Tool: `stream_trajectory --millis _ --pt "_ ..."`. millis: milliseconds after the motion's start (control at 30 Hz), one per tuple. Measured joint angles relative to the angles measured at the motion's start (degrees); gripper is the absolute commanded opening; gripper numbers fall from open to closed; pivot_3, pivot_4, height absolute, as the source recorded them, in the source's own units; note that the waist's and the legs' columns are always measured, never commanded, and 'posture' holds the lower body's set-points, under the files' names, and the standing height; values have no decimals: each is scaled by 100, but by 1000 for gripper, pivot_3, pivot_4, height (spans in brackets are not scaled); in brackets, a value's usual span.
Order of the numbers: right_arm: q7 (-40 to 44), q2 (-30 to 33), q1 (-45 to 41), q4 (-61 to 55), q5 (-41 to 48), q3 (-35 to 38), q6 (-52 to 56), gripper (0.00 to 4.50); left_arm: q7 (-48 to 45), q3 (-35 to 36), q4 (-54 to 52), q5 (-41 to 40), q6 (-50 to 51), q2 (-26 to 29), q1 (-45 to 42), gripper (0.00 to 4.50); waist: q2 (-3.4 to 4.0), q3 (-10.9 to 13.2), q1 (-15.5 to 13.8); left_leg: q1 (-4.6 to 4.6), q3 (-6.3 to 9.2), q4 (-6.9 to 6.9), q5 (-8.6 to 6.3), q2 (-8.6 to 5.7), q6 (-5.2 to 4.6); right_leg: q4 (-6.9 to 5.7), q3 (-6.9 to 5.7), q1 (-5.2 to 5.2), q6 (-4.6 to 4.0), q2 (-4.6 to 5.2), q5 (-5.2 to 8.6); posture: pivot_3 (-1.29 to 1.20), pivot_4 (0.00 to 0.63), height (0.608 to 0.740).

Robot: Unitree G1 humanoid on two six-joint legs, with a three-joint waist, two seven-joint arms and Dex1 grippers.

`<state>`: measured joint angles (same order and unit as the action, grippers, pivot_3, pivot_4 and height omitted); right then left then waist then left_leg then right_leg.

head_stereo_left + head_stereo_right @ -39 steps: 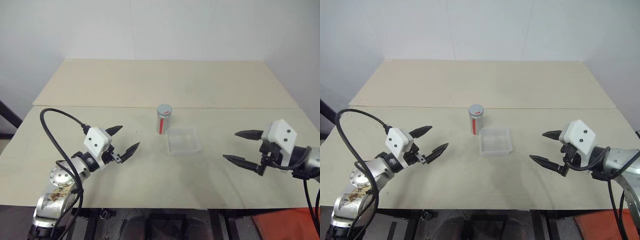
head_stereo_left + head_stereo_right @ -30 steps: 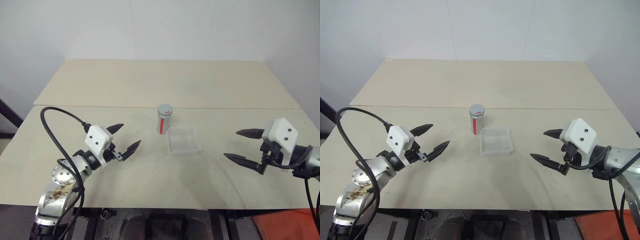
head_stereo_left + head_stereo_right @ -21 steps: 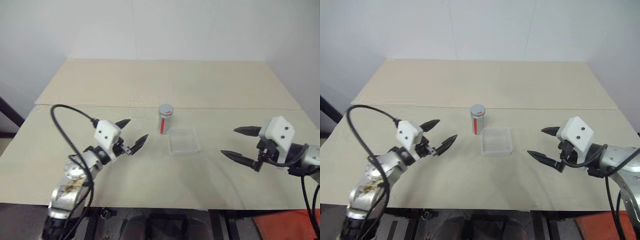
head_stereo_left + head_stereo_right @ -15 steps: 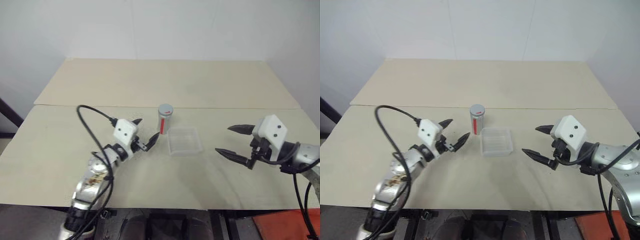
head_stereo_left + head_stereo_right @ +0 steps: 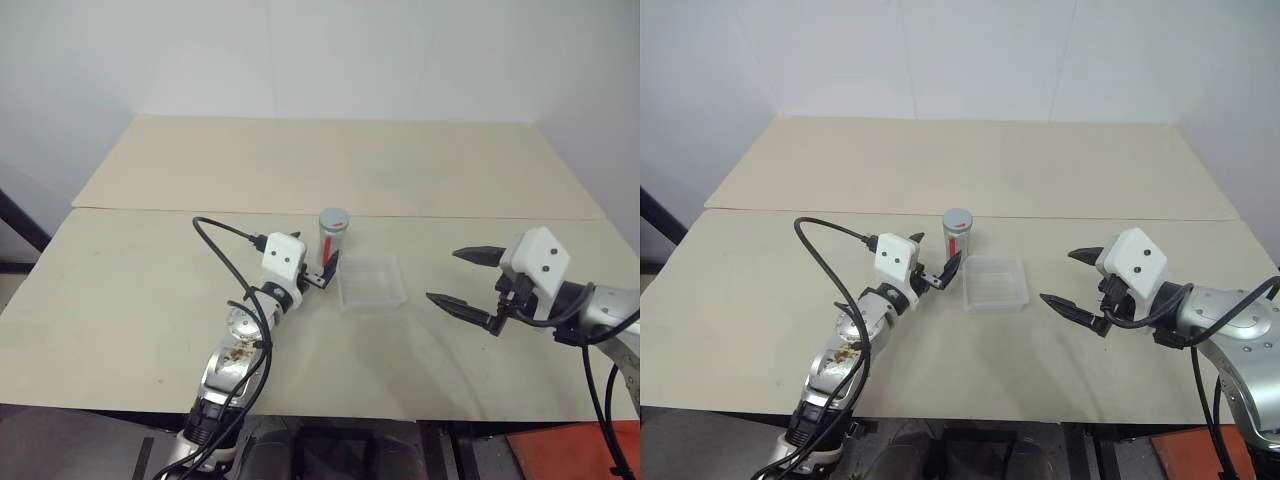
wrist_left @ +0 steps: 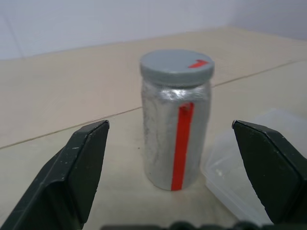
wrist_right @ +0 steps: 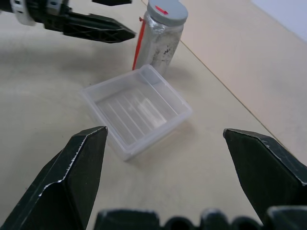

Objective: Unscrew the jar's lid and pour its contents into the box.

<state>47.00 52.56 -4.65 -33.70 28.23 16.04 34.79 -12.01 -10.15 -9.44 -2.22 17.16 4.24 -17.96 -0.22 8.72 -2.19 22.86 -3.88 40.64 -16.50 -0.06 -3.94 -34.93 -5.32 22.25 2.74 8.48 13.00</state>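
The jar [image 5: 331, 238] stands upright near the middle of the head-camera frame, its lid [image 6: 176, 66] on, so nothing has been unscrewed yet. We read its placement as deliberate: the box [image 5: 371, 279] sits just beside it, lower right of it in the frame, close enough that a short tilt would carry the contents over the rim. The box looks empty, and the contents are hidden inside the closed jar.

Our left end effector [image 5: 321, 270] is at the jar's lower left, fingers spread wide with nothing between them. In the left wrist view the jar sits centred in the gap between the two fingers [image 6: 72, 167] without touching either — lined up, we judge, to close on the body and hold it while the lid is turned.

Our right end effector [image 5: 468, 278] hangs at centre right, well apart from the box, also wide open and empty — we take it to be waiting for the lid. Everything rests on the pale table [image 5: 120, 300].
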Motion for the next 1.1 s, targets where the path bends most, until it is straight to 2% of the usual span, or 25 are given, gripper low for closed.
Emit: stream_trajectory --millis 267,500,1033,1100 --pt "-101 -9 -6 -72 4 -62 40 4500 157 -120 712 256 -454 -304 -272 4464 -1 1 -14 4 0 2 -2 0 -4 0 -2 1 0 0 0 0 150 740" --pt "-116 -7 -60 -98 5 -83 68 4500 672 -127 1283 668 -698 -585 -674 4464 -3 1 -11 5 1 2 -4 0 -7 0 -2 1 0 0 0 0 150 740" --pt "-224 -7 -84 -188 5 -83 197 4500 1030 149 2311 636 -978 -1032 -1098 4464 -5 3 -10 10 1 2 -4 0 -7 0 -6 2 1 0 -1 0 150 740" --pt "-232 -7 -83 -192 5 -83 203 4500 1015 152 2377 636 -978 -1032 -1098 4083 -5 3 -13 11 1 2 -4 0 -7 0 -7 2 1 0 -1 0 150 740"
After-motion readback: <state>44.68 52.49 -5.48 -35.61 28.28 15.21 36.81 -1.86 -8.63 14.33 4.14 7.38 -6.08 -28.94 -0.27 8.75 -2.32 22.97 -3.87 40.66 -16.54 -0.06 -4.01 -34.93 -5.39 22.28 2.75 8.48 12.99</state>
